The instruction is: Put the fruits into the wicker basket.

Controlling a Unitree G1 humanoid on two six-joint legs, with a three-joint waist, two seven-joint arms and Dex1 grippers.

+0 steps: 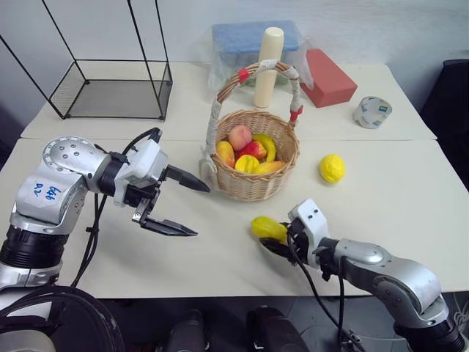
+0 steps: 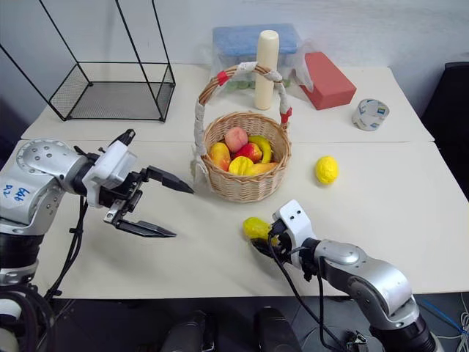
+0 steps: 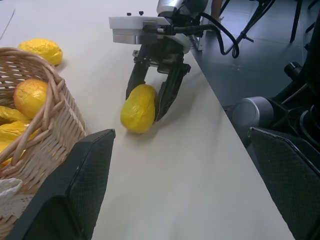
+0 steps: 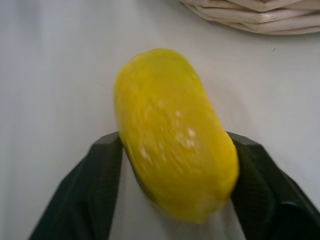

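Right wrist view: right claw (image 4: 175, 200) pinching oval lemon (image 4: 175, 135) above tabletop (image 1: 220, 257).
Just in front of wicker basket (image 1: 253, 187) holding other fruits; round lemon (image 1: 332, 168) off to basket's right; left claw (image 1: 183, 207) spread wide, empty, hovering left of basket.

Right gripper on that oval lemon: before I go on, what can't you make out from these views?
- Firm grip: the right gripper fingers flank the oval lemon above the table; actual pad contact is unclear, and the right wrist view is blurred.
- Lemon's underside: hidden from view.
- Wicker basket: lower fruits are covered by the upper ones.
- Round lemon: far side faces away.
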